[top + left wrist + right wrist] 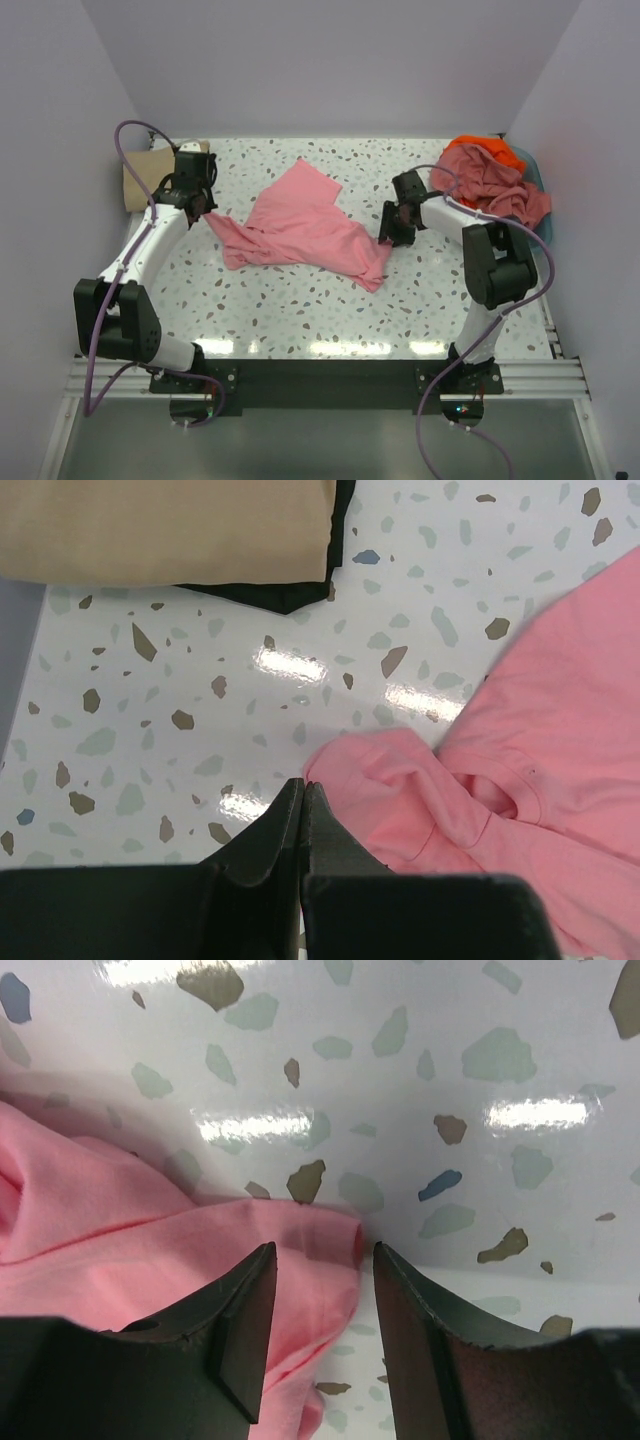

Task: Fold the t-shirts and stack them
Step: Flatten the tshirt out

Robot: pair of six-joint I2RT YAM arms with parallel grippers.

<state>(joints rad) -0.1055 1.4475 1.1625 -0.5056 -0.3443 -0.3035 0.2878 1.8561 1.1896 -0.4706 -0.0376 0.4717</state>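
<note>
Across the middle of the speckled counter (300, 320), a crumpled light pink cotton t-shirt (300, 228) is lying lengthwise between the arms — the right gripper (322, 1252), spread, is straddling its right corner, while the left gripper (303, 792) is sitting pressed together at its left edge

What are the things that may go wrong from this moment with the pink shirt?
The left gripper is shut right at a corner of the pink shirt; it may hold little or no cloth, so a pull could slip. The right gripper is open with only the edge between its fingers; closing may miss. The shirt lies bunched, so a fold may trap wrinkles.
</note>
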